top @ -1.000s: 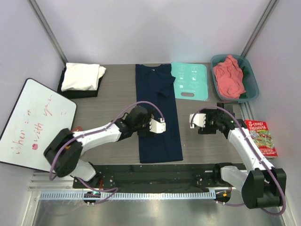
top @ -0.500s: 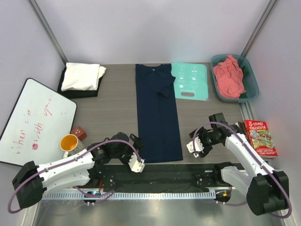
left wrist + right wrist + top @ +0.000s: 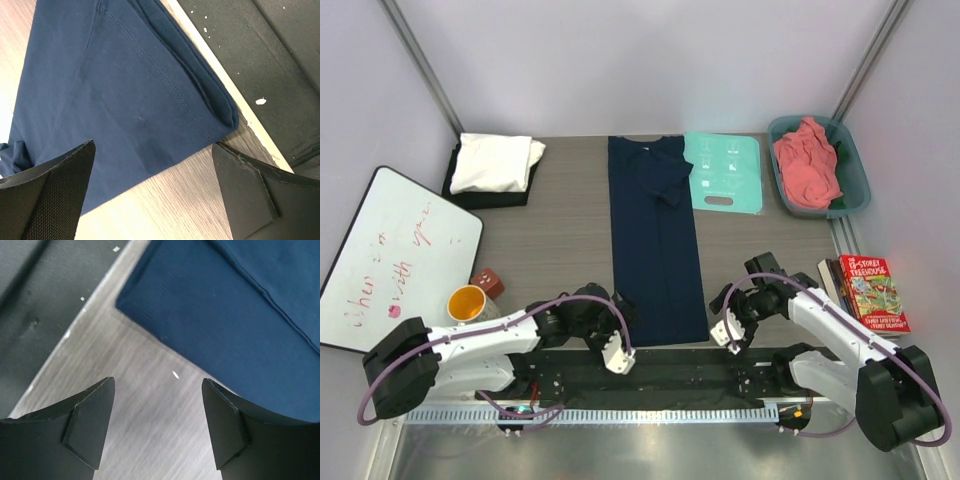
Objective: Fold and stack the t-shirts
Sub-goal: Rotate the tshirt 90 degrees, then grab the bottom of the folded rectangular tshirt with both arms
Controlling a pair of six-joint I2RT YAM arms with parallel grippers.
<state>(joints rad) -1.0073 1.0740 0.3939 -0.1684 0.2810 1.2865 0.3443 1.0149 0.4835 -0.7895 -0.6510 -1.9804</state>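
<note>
Both arms have pulled back from beside the middle of the navy t-shirt (image 3: 655, 240) to its near hem within the last second. The left hand (image 3: 617, 357) now sits just off the hem's near-left corner and the right hand (image 3: 725, 333) just off the near-right corner. Each hand is spread wide and grips nothing.

The left wrist view shows the folded hem corner (image 3: 125, 90) lying flat between that hand's fingers (image 3: 55, 190), not touching them. The right wrist view shows the other corner (image 3: 240, 305) beyond its fingers (image 3: 85, 425), with bare wood-grain surface (image 3: 150, 405) in the gap.

The navy shirt lies as a long narrow strip down the centre of the surface (image 3: 560, 230) (one sleeve folded across its chest). A folded white shirt (image 3: 495, 162) rests on a black shirt (image 3: 485, 198) at far left. A salmon pink shirt (image 3: 807, 165) is heaped in the teal tub (image 3: 855, 170) at far right.
</note>
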